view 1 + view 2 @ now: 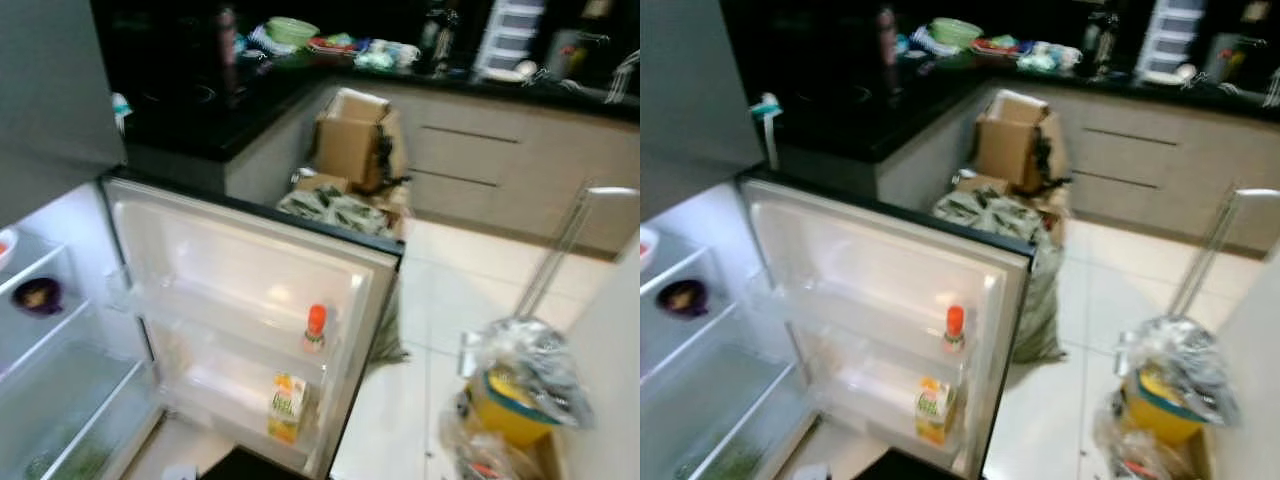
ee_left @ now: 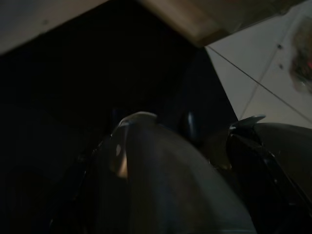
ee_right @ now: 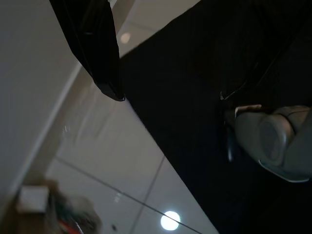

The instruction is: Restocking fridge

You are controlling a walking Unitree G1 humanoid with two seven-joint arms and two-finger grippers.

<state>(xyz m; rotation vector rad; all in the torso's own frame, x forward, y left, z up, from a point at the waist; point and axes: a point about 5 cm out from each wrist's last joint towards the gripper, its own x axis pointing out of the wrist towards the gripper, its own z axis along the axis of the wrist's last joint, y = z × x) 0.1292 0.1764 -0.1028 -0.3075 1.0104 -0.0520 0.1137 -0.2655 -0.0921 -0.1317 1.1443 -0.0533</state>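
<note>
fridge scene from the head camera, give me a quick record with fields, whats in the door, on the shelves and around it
fridge door: open
upper door shelf: bottle with orange cap
lower door shelf: juice carton, upright
inside shelf: dark bowl
lowest compartment: something green, too blurred to name
behind door: cardboard box on the floor by the cabinets
right of door: clear plastic bags on the tiled floor, a yellow item inside
counter: black, cluttered, a green bowl at the back
</note>
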